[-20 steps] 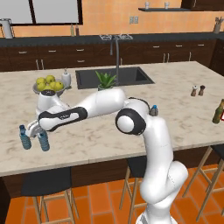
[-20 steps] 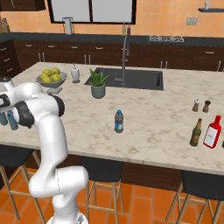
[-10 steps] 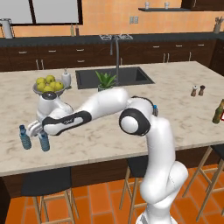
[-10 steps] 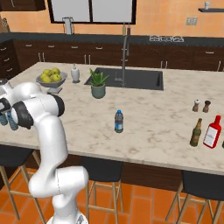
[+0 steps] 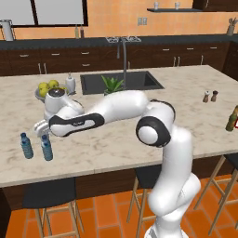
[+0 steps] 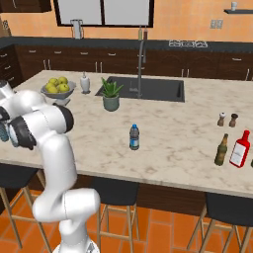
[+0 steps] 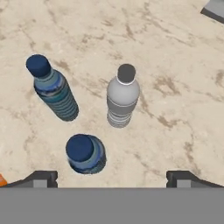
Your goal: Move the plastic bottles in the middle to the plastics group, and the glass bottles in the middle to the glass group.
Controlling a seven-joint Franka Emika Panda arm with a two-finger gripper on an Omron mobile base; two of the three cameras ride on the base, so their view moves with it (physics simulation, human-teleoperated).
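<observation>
The fingers (image 7: 111,177) are spread wide and hold nothing above the plastics group (image 7: 89,105) near the desk's (image 5: 139,139) left front corner. The remaining plastic bottle (image 6: 134,137) stands mid-desk; it looks light, so I would grip its ribbed body.

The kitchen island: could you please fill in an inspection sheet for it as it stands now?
Surface: marble island counter, sink set in it.
Job's things: three plastic bottles stand together, apart, at the left end; one blue-capped plastic bottle mid-counter; amber glass bottle beside a red bottle.
Clutter: fruit bowl, pump bottle, potted plant, shakers.
Grippers: gripper open above the three bottles, holding nothing.
Cables: nothing seen.
Surroundings: stools, dark cabinets.
</observation>
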